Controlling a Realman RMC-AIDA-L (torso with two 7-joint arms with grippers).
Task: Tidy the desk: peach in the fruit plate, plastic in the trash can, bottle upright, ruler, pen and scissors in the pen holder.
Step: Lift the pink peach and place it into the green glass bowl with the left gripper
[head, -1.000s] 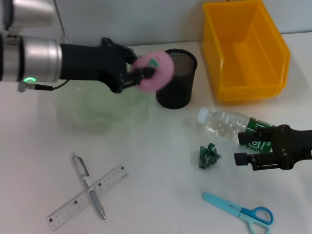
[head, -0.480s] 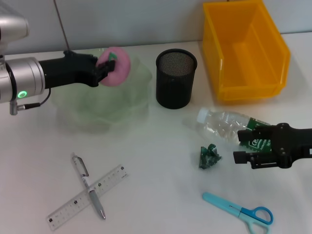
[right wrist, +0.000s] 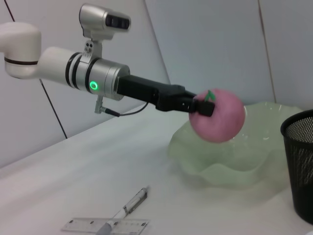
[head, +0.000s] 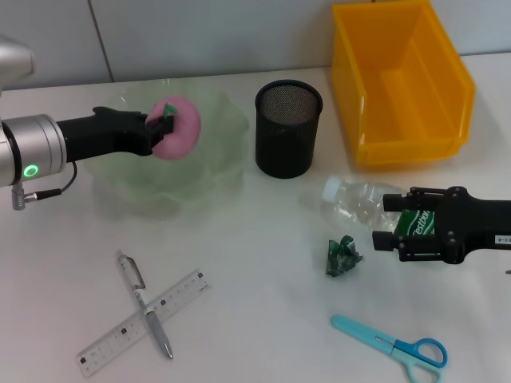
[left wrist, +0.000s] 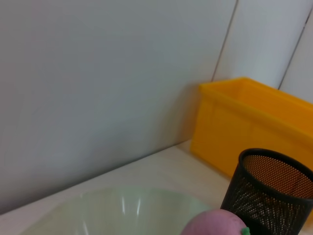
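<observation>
My left gripper [head: 162,128] is shut on the pink peach [head: 182,136] and holds it just above the pale green fruit plate [head: 152,179]. In the right wrist view, the left gripper [right wrist: 199,106] has the peach [right wrist: 220,117] hanging over the plate [right wrist: 230,164]. The clear bottle [head: 355,199] with a green label lies on its side. My right gripper [head: 391,222] is open, with its fingers above the label end. Crumpled green plastic [head: 342,255] lies in front of the bottle. The pen [head: 144,303] lies across the ruler [head: 148,321], and blue scissors [head: 395,345] lie near the front edge.
The black mesh pen holder [head: 289,128] stands between the plate and the yellow bin [head: 399,80] at the back right. The left wrist view shows the peach [left wrist: 215,225], pen holder [left wrist: 269,196] and bin [left wrist: 244,127] before a white wall.
The left gripper has carried the peach leftwards from beside the pen holder to over the plate, and lower. The right gripper has shifted slightly, still above the bottle.
</observation>
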